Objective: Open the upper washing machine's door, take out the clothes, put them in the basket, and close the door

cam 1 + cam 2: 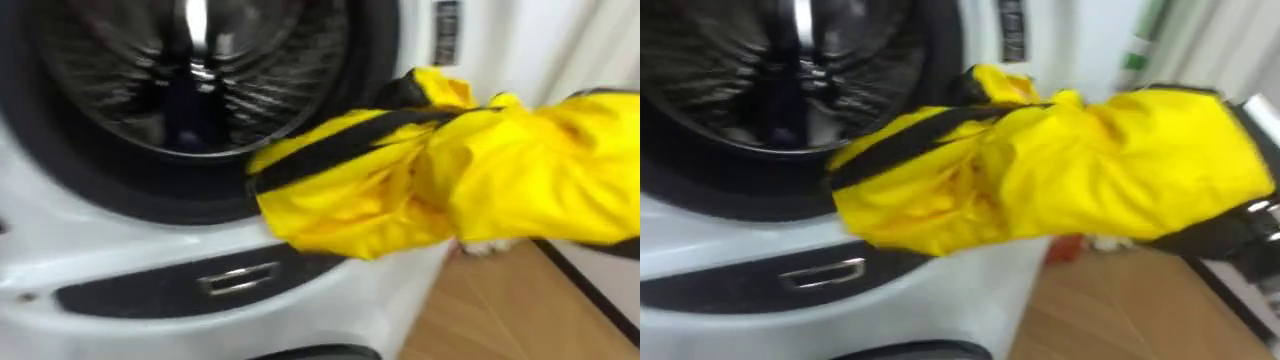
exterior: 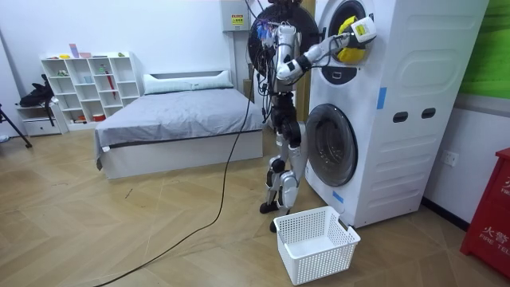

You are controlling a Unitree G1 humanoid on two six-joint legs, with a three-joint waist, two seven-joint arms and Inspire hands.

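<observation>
A bedroom with a pale wooden plank floor [image 2: 119, 231]: a low bed with a grey cover [image 2: 175, 119] stands at the far left, and a white cube shelf unit [image 2: 88, 84] is against the far wall beyond it. At the right rises a tall white washing machine tower [image 2: 398, 119] with two round openings, one above the other. The lower round glass door [image 2: 331, 143] is closed. The robot stands upright close to the tower's front, on the room view's left of it, with one arm raised to the upper opening.

On the floor near the tower, just right of the robot's feet, sits a white slatted plastic laundry basket [image 2: 319, 257].

From the head camera, the ribbed metal drum [image 1: 190, 70] lies far and left, ringed by a dark rim. Below it is a dark recessed panel with a small metal handle [image 1: 235, 280]. The bright yellow garment with black stripes [image 1: 480, 170] is bunched up outside the drum, at the right of the opening and overlapping its rim. The right hand [image 2: 357, 32] is raised at the garment (the cloth covers its fingers, so I cannot tell how it grips).
</observation>
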